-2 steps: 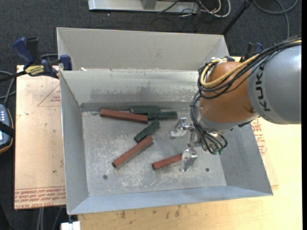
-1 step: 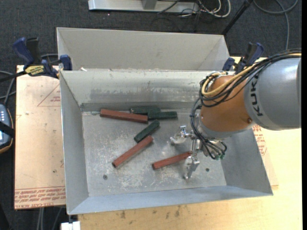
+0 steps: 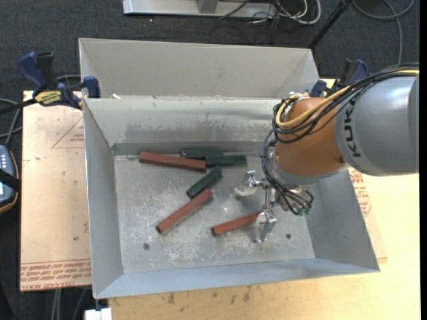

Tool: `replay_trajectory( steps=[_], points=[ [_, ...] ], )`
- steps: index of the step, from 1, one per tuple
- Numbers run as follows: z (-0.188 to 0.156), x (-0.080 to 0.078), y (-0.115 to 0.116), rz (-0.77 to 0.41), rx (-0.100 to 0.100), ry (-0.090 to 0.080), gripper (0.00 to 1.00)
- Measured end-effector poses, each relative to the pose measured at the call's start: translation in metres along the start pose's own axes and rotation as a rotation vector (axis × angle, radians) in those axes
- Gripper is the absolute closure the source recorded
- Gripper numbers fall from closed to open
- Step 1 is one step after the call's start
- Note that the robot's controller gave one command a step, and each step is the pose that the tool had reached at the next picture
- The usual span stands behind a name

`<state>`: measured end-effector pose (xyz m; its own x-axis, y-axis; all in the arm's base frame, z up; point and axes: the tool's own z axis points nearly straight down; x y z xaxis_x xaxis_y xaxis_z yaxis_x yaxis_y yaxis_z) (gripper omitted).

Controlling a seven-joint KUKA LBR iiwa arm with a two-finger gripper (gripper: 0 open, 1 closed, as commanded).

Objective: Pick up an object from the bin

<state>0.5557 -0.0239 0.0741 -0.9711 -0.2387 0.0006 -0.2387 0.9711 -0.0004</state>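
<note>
Camera view: the arm's orange wrist (image 3: 308, 145) leans into the grey bin (image 3: 100, 205) from 3 o'clock. The tool (image 3: 256, 209) sits low at 4 o'clock on the floor, fingers spread wide, holding nothing. A short red-brown stick (image 3: 233, 227) lies flat, its right end beside the nearer finger, bare floor around it. At 9 o'clock lies a longer red-brown stick (image 3: 185, 211), farther off a dark green stick (image 3: 204, 183).
</note>
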Motion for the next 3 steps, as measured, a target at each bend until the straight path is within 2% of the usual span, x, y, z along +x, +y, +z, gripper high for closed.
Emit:
replay_trajectory(
  steps=[1,2,3],
  points=[
    [-0.002,0.009,0.0,0.05,-0.002,-0.015,0.0],
    [-0.006,-0.005,-0.001,0.003,0.002,-0.015,1.0],
    [-0.006,-0.005,-0.001,0.003,0.002,-0.015,1.0]
  ],
)
